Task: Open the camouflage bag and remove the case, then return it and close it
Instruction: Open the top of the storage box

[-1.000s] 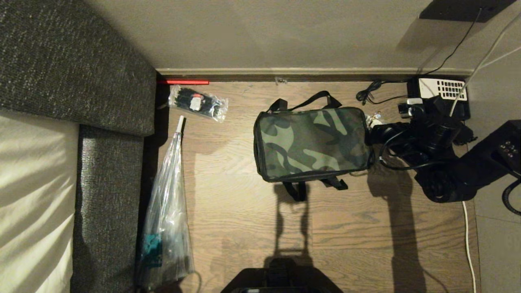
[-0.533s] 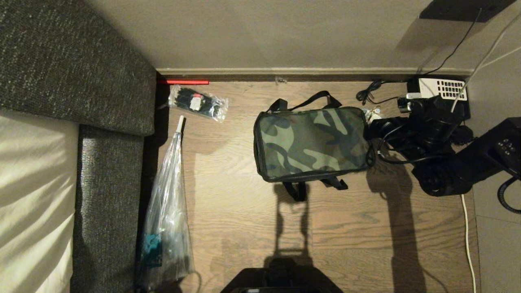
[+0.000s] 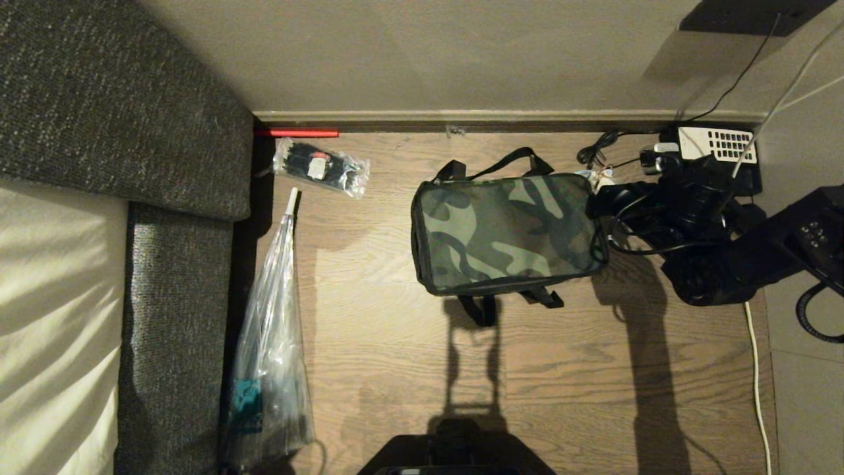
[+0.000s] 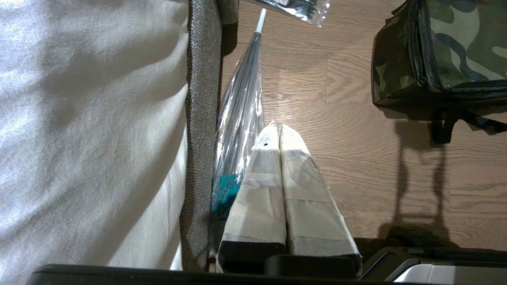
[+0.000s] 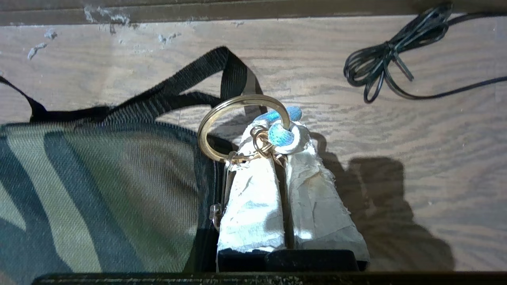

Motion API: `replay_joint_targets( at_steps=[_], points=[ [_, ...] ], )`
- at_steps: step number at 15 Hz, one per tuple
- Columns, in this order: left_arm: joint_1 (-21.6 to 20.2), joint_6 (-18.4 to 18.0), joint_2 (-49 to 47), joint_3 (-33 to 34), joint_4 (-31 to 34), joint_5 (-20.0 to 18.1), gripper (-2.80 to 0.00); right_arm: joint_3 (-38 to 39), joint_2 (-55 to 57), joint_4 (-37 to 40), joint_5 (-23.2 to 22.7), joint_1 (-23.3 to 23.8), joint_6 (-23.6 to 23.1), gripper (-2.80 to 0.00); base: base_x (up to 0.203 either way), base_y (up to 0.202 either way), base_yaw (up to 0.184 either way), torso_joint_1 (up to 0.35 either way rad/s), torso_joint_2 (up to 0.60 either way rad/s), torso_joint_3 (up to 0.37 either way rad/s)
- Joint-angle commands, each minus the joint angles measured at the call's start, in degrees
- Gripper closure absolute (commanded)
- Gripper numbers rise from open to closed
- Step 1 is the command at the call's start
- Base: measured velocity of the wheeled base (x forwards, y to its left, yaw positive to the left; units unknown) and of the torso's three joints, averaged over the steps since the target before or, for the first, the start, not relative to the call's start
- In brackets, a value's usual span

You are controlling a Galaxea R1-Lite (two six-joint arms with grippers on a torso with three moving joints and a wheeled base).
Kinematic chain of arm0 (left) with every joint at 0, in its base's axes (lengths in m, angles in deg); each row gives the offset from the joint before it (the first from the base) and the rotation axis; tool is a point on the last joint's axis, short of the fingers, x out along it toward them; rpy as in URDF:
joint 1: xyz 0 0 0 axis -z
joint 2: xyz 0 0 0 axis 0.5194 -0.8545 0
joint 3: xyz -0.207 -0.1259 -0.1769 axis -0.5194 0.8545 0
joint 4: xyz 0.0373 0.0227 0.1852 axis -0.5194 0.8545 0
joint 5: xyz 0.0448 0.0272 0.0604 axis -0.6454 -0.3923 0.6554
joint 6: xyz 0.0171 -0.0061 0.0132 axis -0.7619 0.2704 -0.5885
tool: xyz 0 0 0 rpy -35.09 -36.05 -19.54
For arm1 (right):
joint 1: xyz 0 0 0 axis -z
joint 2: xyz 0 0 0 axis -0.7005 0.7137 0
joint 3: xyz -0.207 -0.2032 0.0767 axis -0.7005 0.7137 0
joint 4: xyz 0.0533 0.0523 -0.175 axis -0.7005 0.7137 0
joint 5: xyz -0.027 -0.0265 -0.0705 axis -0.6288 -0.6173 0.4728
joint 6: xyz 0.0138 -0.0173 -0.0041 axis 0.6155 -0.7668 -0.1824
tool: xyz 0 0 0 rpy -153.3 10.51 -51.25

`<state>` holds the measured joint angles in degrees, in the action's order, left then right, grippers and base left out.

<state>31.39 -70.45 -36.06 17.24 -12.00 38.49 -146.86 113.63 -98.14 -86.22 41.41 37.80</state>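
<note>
I see the bag [image 3: 504,231] lying closed on the floor. My right gripper [image 5: 277,152], at the bag's far right corner, is clamped on the zip ring [image 5: 241,126]. The fabric looks soft, so I expect it to drag; the ring is the sound hold. My left gripper [image 4: 277,132], pads together, is parked well left of the bag.

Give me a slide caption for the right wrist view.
Right pincer shut on the ring pull at the camouflage bag.
</note>
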Motion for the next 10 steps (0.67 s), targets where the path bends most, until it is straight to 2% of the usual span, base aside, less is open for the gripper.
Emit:
replay_joint_targets(
  at_steps=[1, 8, 10],
  points=[
    [-0.01, 0.04, -0.07, 2.29, -0.11, 0.02, 0.0, -1.31, 0.29, -0.14, -0.03, -0.02, 0.01, 0.0, 0.0, 0.0, 0.0, 0.0, 0.0, 0.0],
    [-0.01, 0.04, -0.07, 2.29, -0.07, 0.05, 0.0, -2.51, -1.09, 0.4, -0.01, 0.16, 0.2, 0.0, 0.0, 0.0, 0.0, 0.0, 0.0, 0.0],
    [-0.01, 0.04, -0.07, 2.29, -0.11, 0.0, 0.0, -2.77, -1.0, 0.4, -0.01, 0.16, 1.5, 0.0, 0.0, 0.0, 0.0, 0.0, 0.0, 0.0]
  ],
)
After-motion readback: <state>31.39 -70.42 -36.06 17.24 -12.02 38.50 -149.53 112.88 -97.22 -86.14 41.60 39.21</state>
